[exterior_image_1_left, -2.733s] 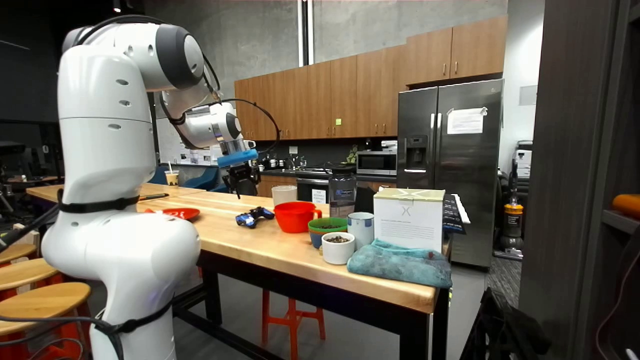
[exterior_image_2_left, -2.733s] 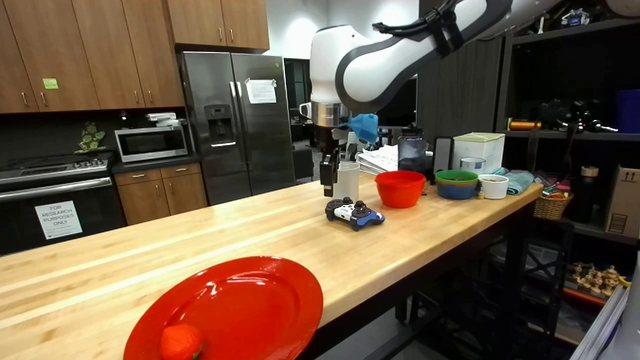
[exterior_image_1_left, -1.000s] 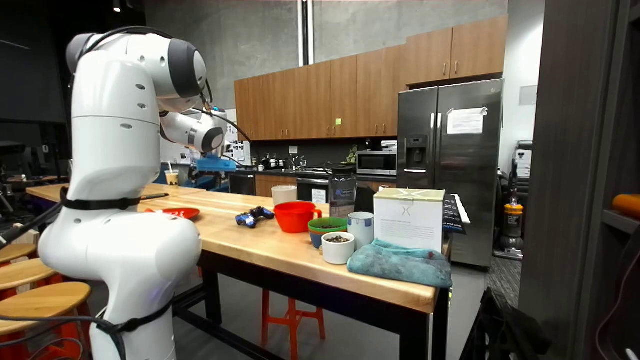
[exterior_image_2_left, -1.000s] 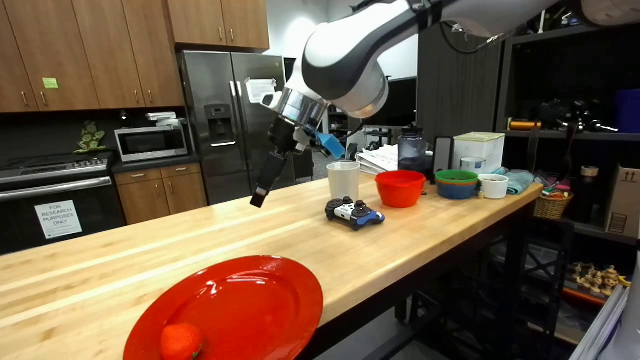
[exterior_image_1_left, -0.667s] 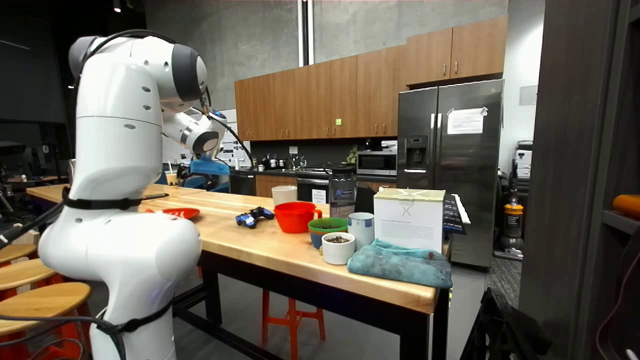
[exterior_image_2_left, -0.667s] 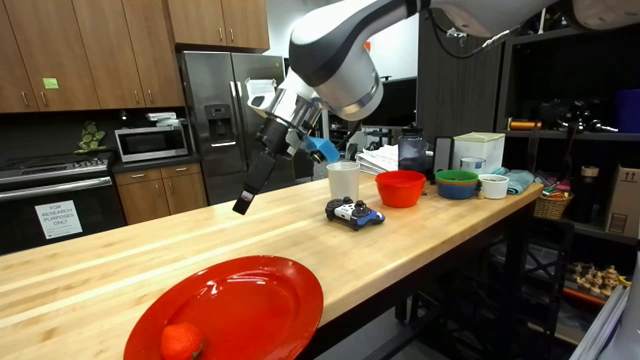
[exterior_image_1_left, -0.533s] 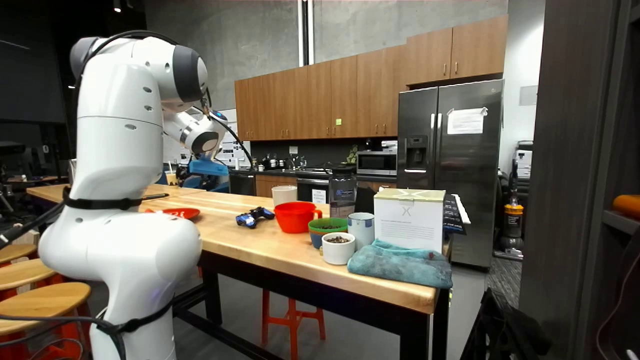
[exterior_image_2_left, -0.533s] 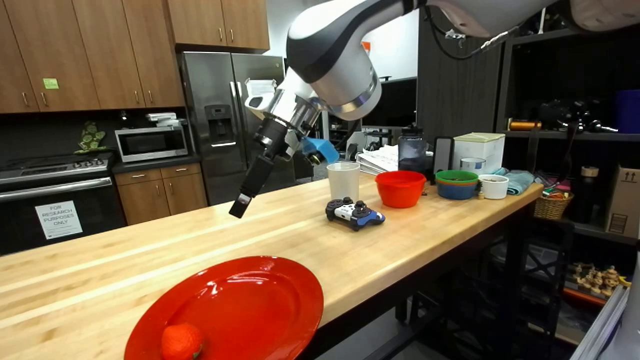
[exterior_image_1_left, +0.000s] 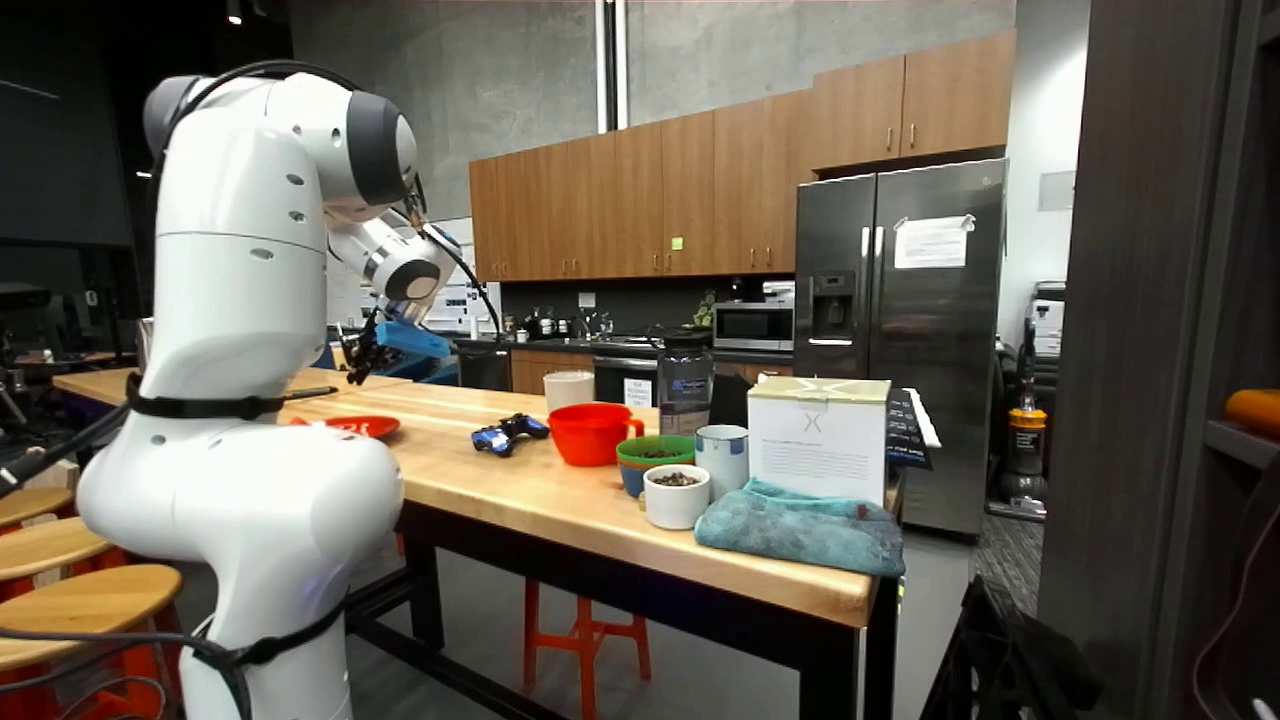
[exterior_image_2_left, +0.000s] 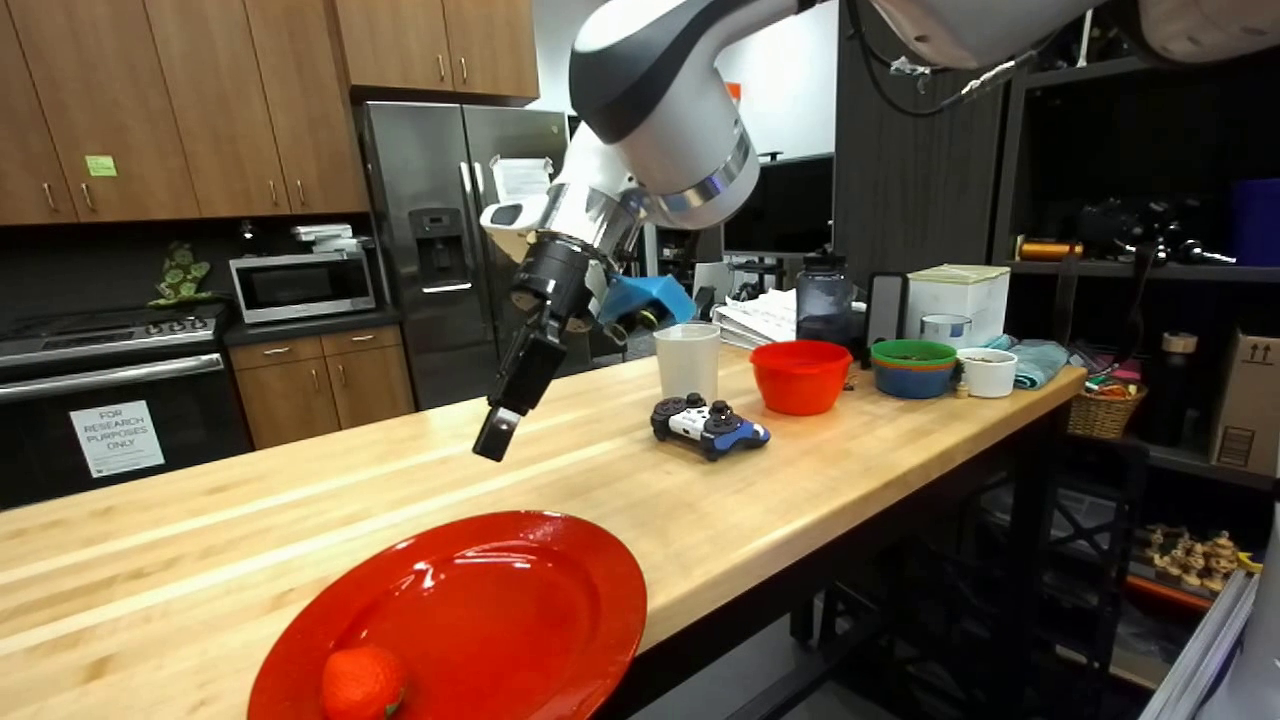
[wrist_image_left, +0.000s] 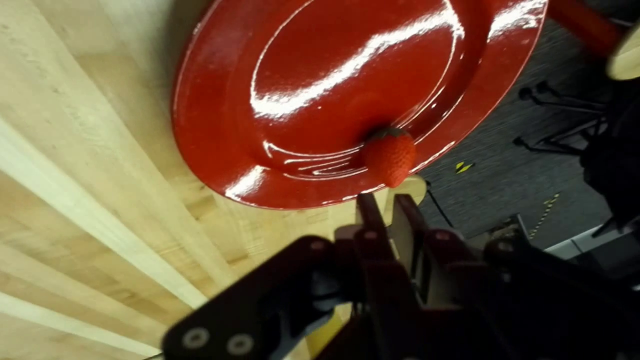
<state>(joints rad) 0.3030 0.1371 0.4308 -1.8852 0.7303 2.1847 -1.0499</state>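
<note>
Above desk (exterior_image_2_left: 300, 480), hovering near plate (wrist_image_left: 215, 115) with hand (wrist_image_left: 386, 204) slightly apart, empty; apparently aiming for strawberry (wrist_image_left: 391, 156) on plate; next, likely needs spreading wider.

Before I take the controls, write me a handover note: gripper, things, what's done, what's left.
The gripper is narrowly open, empty, in the air over the table.
The strawberry lies on the red plate, near its rim, apart from the gripper.
The game controller, pale cup and red bowl stand farther along the table.
Done: the gripper has moved nearer the red plate.
Left: no grasp made yet.
</note>
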